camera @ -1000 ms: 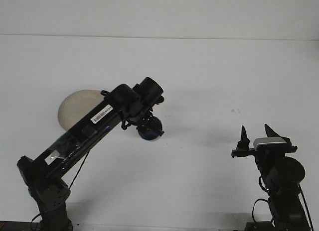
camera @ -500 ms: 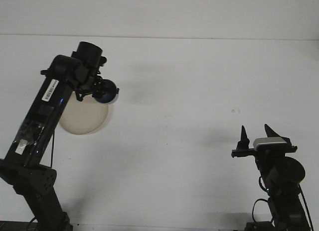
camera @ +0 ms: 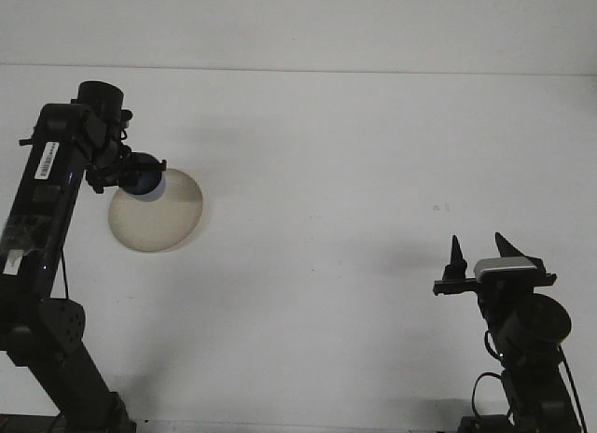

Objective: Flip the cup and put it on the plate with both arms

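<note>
1. Your left end effector (camera: pixel 131 174) is closed around the cup (camera: pixel 143 179), a small, dark blue, rounded vessel with a glossy surface. You see it held at the upper left edge of the plate (camera: pixel 157 210); whether it touches the plate cannot be told from this view.
2. The plate is a flat, round disc, pale beige and matte, lying on the desk (camera: pixel 354 153) at the left side.
3. Your left arm (camera: pixel 42 200) is a black, boxy link with white labels on its side, rising steeply from its base at the lower left and ending in a cylindrical wrist.
4. Your right end effector (camera: pixel 478 251) stands near the lower right, well apart from the cup and plate. Its two black, pointed fingers (camera: pixel 456 256) point upward with a clear gap between them, and they hold nothing.
5. The desk is a smooth, uniform white surface, meeting a plain white wall at the back.
</note>
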